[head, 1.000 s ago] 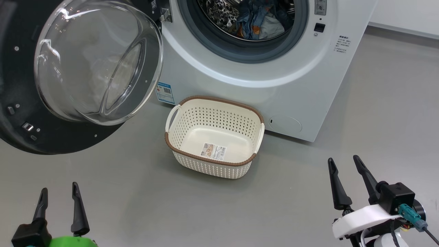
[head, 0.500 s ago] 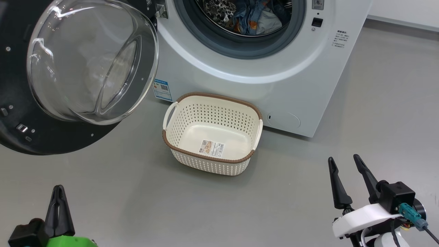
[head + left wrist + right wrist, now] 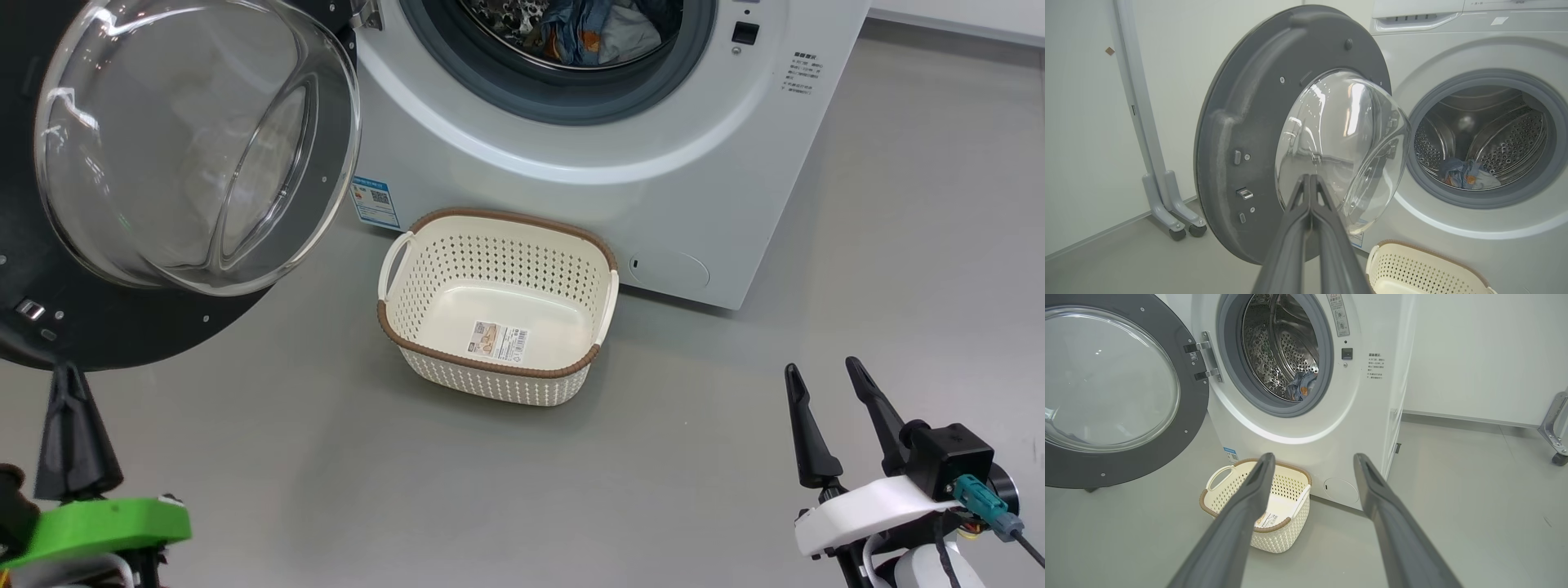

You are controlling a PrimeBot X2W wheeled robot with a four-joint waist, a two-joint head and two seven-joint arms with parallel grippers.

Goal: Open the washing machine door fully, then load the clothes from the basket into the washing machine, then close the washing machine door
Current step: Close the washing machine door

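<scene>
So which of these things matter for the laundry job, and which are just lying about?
Job: washing machine, washing machine door, clothes in the drum, empty basket.
Lying about: grey wheeled stand by the wall.

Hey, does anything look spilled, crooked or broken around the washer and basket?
Nothing stands out. The basket sits upright and empty on the floor before the washing machine, the clothes lie inside the drum, and the door hangs open with no visible damage.
</scene>
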